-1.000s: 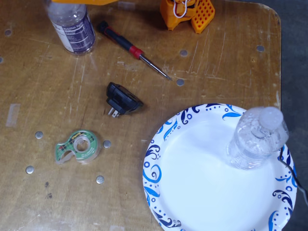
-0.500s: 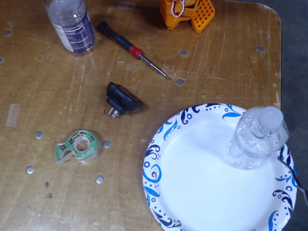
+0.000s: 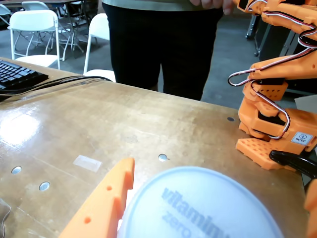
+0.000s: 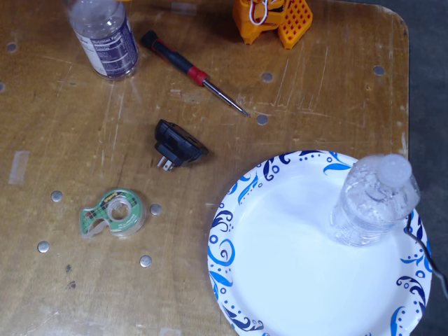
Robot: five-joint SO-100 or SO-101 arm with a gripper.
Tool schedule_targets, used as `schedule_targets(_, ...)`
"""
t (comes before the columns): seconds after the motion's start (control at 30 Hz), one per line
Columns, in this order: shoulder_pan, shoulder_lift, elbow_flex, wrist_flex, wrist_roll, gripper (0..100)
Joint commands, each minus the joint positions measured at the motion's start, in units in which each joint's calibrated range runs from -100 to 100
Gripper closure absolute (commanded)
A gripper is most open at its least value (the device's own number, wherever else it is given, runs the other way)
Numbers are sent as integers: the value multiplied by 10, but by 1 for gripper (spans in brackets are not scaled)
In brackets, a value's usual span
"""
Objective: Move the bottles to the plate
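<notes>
Bottle with the dark label [image 4: 105, 35] stands at the table's [image 4: 84, 140] far-left corner, light, slippery, so we grip its cap; gripper [image 3: 213, 208] straddles the cap, jaws apart.

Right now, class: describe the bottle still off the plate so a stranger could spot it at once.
In the fixed view, start at the patterned plate, then cross the table to the far upper left corner. The bottle stands beside a screwdriver; unlike the clear bottle on the plate, it has a dark label.
</notes>
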Motion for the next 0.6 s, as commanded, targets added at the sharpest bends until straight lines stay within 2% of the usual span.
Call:
schedule_targets(0.0,-5,6,-27,-19,-2,71)
schedule_targets(0.37,-3,4,-19,-19,-2,87)
schedule_targets(0.57,-4,3,-27,-19,-2,88)
